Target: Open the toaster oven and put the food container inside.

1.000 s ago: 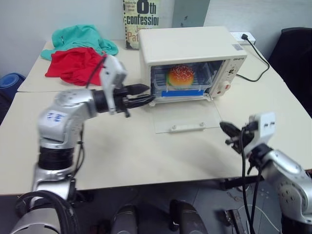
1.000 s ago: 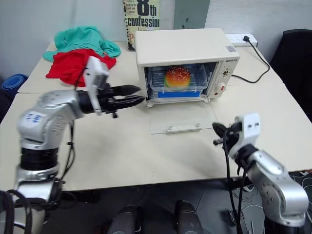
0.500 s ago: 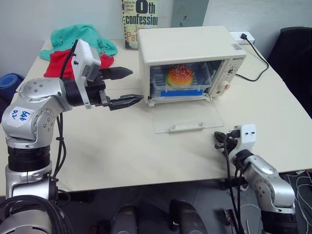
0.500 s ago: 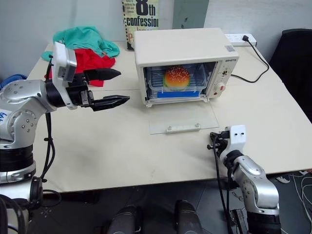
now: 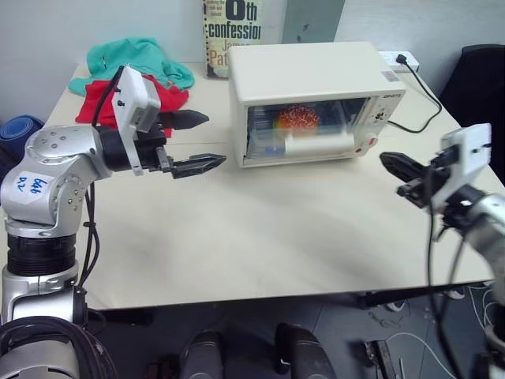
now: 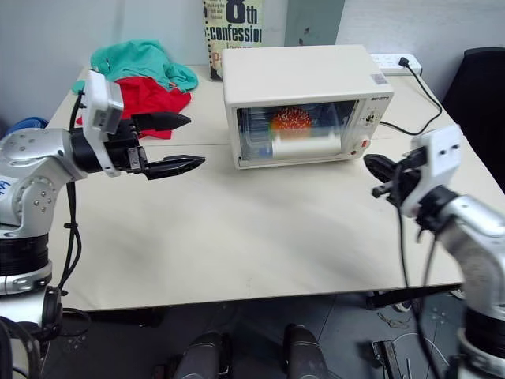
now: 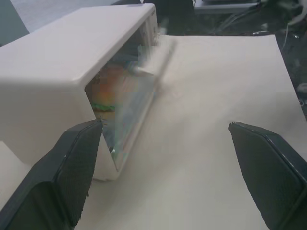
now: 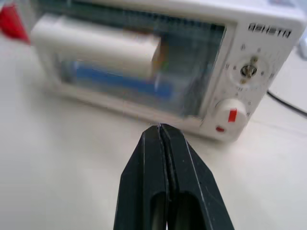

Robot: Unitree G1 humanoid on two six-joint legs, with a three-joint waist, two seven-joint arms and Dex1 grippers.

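Now the toaster oven (image 5: 314,103) sits toward the far edge of the table (image 5: 260,237), its glass door up against the front, motion-blurred, with the cream bar handle (image 5: 318,145) across it; behind the glass, the food container (image 8: 120,84) is inside, the sesame bun (image 5: 298,118) showing through, a blue clip low at the front in the right wrist view; the red knob (image 8: 231,114) sits on the oven's right panel, and the black cord (image 5: 418,91) trails off toward the far right corner; left gripper (image 5: 195,142) hangs above the table, just left of the oven and apart from it, jaws spread wide, nothing between them; right gripper (image 5: 399,173) is up near the right edge, in front of the oven's knob side, fingers pressed together, empty, not touching the oven; at the far left corner lie a red cloth (image 5: 102,103) and a teal cloth (image 5: 138,59), bunched together; a book (image 5: 231,31) stands at the far edge behind the oven.
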